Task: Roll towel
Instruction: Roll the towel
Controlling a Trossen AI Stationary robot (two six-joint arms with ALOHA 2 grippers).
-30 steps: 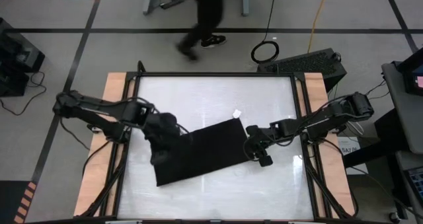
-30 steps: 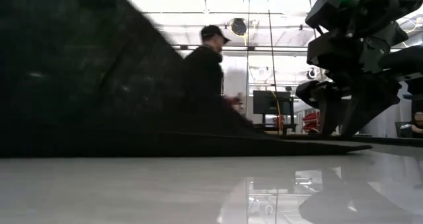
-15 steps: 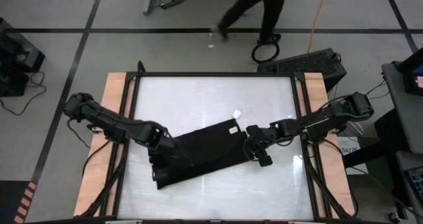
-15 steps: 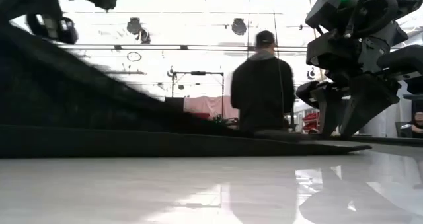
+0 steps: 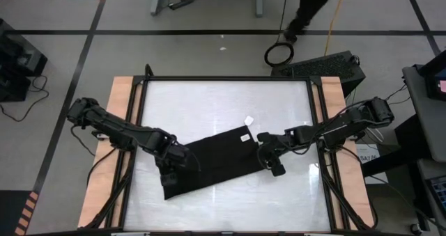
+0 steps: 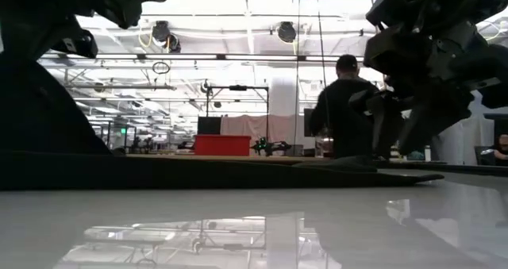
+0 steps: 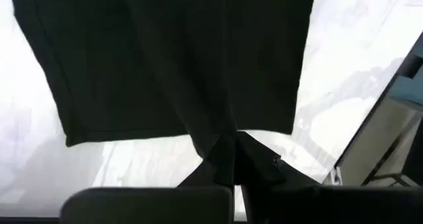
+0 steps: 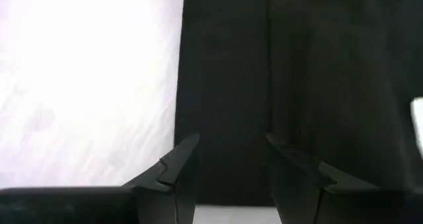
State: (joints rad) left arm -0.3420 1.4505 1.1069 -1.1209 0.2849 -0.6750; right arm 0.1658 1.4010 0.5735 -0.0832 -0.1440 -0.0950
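The black towel point(image 5: 212, 159) lies slantwise across the table's middle, its small white tag point(image 5: 244, 136) at the far right corner. My left gripper point(image 5: 173, 159) is at the towel's left end, shut on a gathered bit of it point(image 7: 211, 128). There the cloth stands up in a mound point(image 6: 48, 118). My right gripper point(image 5: 268, 154) is open, pointing down over the towel's right end point(image 8: 225, 118), with one finger point(image 8: 178, 164) to each side of a strip of cloth. The rest of the towel lies flat on the table. My left gripper pinches a gathered ridge of the towel point(image 7: 210, 133) near its left end between its two shut fingers point(image 7: 231, 154). It comes slanting from above. The cloth runs away from the fingers in folds, raised at the hold, with the rest on the table. My right gripper's open fingertips point(image 6: 389, 146) come down onto the towel's right end, but I cannot tell whether they touch the cloth.
The white tabletop point(image 5: 223, 100) has wooden side strips point(image 5: 122, 97) at left and right. A small white scrap point(image 5: 248, 120) lies just beyond the towel's far right corner. A person point(image 6: 345, 102) walks on the floor beyond the far edge.
My left gripper has gone toward the near edge and down, still shut on the towel's left end. That end, held high a second ago, has come down into a low mound. The right end has stayed on the table. The person has walked to the right.
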